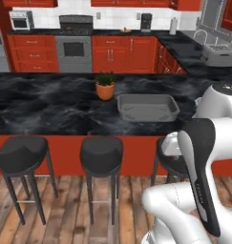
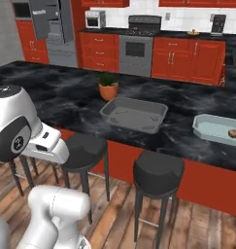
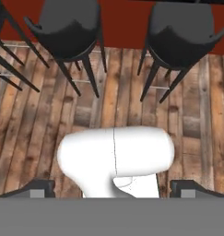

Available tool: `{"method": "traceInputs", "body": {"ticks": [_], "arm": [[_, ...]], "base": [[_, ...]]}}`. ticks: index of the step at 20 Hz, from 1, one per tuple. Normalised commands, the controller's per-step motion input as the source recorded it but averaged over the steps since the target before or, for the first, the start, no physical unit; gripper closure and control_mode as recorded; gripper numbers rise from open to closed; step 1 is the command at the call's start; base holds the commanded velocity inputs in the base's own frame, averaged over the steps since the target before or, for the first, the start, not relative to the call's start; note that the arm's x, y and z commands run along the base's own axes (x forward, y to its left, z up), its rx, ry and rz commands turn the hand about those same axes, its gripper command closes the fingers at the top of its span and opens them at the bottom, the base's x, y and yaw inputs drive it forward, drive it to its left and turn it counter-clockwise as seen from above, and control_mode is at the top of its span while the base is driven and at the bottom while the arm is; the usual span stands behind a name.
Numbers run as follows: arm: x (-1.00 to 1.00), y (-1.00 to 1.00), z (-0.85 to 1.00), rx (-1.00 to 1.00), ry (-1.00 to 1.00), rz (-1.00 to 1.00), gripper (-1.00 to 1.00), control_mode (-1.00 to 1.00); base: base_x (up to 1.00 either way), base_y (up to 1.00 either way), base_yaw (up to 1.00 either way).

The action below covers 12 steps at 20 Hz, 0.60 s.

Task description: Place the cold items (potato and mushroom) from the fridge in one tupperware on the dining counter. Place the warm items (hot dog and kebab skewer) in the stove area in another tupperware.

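Right base view: dining counter [image 2: 66, 97] carries two tubs. Grey tupperware [image 2: 133, 114] sits near the front edge, just past the potted plant [image 2: 108, 85], and looks empty. Light blue tupperware [image 2: 217, 129] sits toward the right end, also near the front edge, with one small brown item [image 2: 233, 133] inside; too small to say whether it's the potato or the mushroom.

The arm is folded low over the base, well short of the counter. In the hand view the gripper [image 3: 114, 188] points down at the wood floor [image 3: 196, 138] and the bar stools [image 3: 69, 27]; the two tips stand wide apart at the bottom corners with nothing between them.

My read: one cold item is binned, and we're between picks. The fridge [image 2: 54, 22] stands at the back left, the stove [image 2: 139, 36] against the back wall; potato, mushroom, hot dog and skewer can't be made out from here.

Next move calls for driving the base off the stool side and round to the fridge or stove, then raising the arm for a fresh pick. Jaws already wide, so no re-open needed.
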Motion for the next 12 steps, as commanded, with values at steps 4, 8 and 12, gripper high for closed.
{"method": "traceInputs", "body": {"ticks": [4, 8, 12], "arm": [[0.0, 0.0, 0.0, 0.0, 0.0, 0.0, -1.0, 1.0], [0.0, 0.0, 0.0, 0.0, 0.0, 0.0, -1.0, 1.0], [0.0, 0.0, 0.0, 0.0, 0.0, 0.0, -1.0, 1.0]], "base": [[-0.39, 1.0, 0.1], [-0.11, 1.0, 0.02], [0.0, 1.0, 0.0]]}}
